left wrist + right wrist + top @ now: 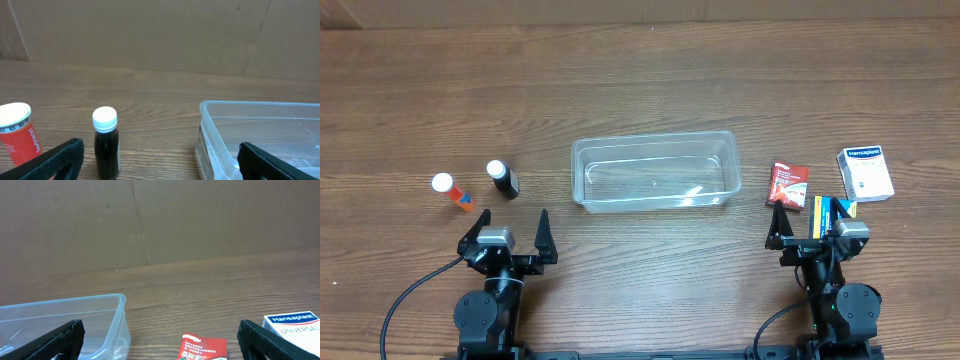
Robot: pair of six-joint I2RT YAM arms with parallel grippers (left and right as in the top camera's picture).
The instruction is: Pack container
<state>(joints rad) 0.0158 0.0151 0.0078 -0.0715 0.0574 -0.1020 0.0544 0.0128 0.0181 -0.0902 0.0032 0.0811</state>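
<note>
The container (654, 172) is sitting empty mid-table, apparently so either arm can reach it, while the left gripper (513, 226), near the dark bottle (502, 177) and orange bottle (453, 192), and the right gripper (810, 225), by what seems a half-hidden yellow-blue box (823, 206), are hovering spread wide, grasping nothing.

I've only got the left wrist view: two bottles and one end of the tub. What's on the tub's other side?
Observer: Right of the tub lie a red packet, a white-and-blue box and a yellow-and-blue box.
Operator: Is anything in the tub?
Observer: No, the overhead view shows it empty.
Operator: And the right pincer?
Observer: The right pincer is open and holds nothing.
</note>
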